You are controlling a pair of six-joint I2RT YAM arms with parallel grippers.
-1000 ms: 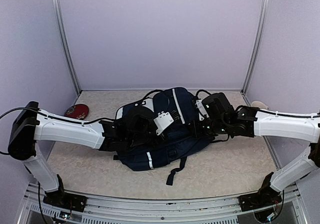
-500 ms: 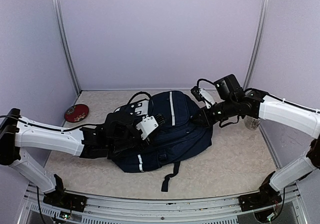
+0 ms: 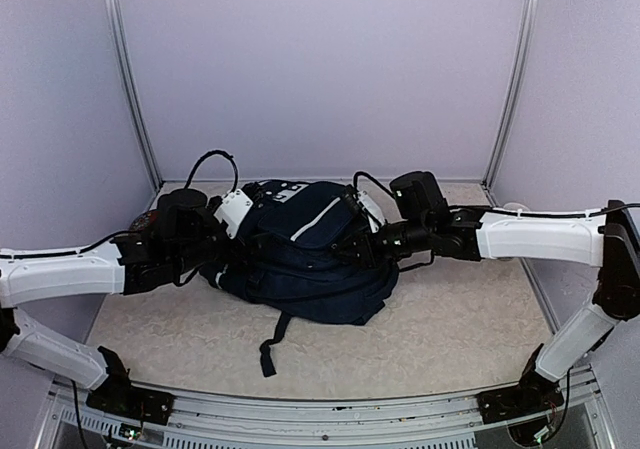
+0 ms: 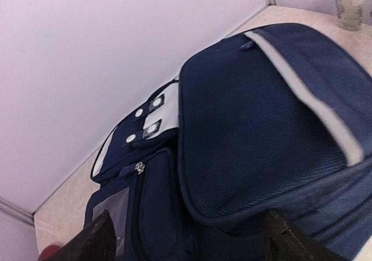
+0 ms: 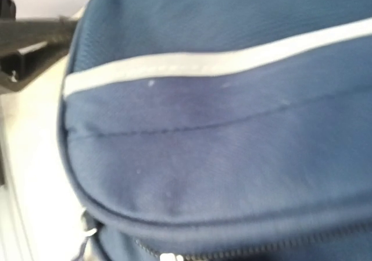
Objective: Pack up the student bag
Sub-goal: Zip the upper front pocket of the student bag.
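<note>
The student bag (image 3: 300, 254), dark navy with a thin white stripe, lies on its side mid-table. It fills most of both wrist views (image 4: 250, 115) (image 5: 221, 139). My left gripper (image 3: 218, 244) is at the bag's left end, by the white patches near the top. It is open (image 4: 192, 243), its two dark fingertips (image 4: 96, 240) standing wide apart with nothing between them. My right gripper (image 3: 358, 246) presses against the bag's right side. Its fingers are hidden in the right wrist view, where mostly fabric and a zipper line show.
A black strap (image 3: 270, 344) trails from the bag toward the near edge. A pale cup (image 3: 515, 209) (image 4: 351, 5) stands at the back right. A red object (image 4: 49, 252) lies at the far left behind my left arm. Walls close the back and sides.
The bag has shifted back and to the left and turned. My left gripper let go of it, opened and drew back leftward. My right arm followed the bag to the left.
</note>
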